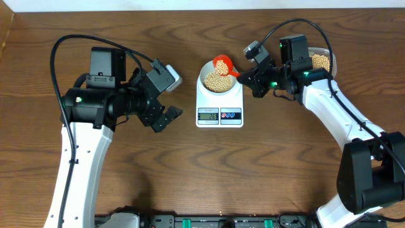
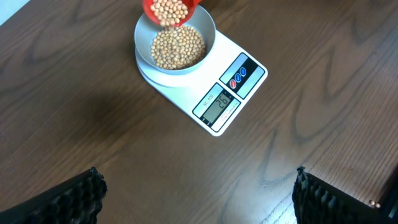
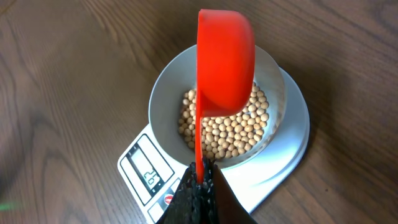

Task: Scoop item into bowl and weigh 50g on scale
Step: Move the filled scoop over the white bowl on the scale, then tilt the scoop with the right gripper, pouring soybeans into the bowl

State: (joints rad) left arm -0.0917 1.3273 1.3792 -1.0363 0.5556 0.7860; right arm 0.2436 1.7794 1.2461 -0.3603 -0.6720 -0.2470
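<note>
A dark brown table (image 1: 190, 177) with wavy wood grain fills almost all of every view. Beyond its far edge runs a narrow pale strip (image 1: 190, 5), too slim to tell whether it is wall or floor. The light is soft and even, leaving only faint, blurred shadows and a dull sheen on the wood.

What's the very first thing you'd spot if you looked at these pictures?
The bright red scoop, tipped over the bowl in the middle of the table, with the right gripper pinching its handle. Next, the pile of little yellow beans in that white bowl, which sits on the white scale.
</note>
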